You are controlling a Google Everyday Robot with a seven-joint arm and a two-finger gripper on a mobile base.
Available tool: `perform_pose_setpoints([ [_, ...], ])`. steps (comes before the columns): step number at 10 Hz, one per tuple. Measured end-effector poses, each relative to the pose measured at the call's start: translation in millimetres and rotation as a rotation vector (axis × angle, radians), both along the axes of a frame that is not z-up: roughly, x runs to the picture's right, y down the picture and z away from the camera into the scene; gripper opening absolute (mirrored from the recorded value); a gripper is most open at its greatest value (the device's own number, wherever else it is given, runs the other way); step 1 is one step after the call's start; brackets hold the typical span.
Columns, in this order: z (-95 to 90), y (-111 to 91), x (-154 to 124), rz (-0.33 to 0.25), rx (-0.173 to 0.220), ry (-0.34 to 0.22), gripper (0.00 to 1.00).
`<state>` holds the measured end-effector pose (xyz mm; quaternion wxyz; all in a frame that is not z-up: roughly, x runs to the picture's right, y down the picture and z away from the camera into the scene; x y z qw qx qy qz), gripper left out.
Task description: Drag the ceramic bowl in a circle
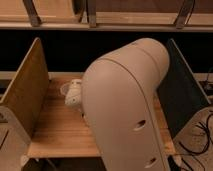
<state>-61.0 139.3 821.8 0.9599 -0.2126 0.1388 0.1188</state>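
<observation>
The arm's big white link fills the middle of the camera view and covers most of the wooden table. The orange-red ceramic bowl is hidden; none of it shows. My gripper is hidden behind the arm link, somewhere over the table's middle. A small whitish rounded thing peeks out at the link's left edge; I cannot tell whether it is the plastic cup or part of the arm.
A wooden side panel stands upright on the table's left and a dark panel on its right. A dark gap and a shelf rail run along the back. Black cables lie on the floor at the right.
</observation>
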Motion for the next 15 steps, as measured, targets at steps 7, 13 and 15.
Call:
perform_pose_setpoints([
  [7, -0.4, -7, -4, -0.001, 0.020, -0.026, 0.80],
  [13, -8.6, -114, -22, 0.068, 0.258, -0.425, 0.80],
  [15, -13.1, -131, -21, 0.073, 0.301, -0.480, 0.80],
])
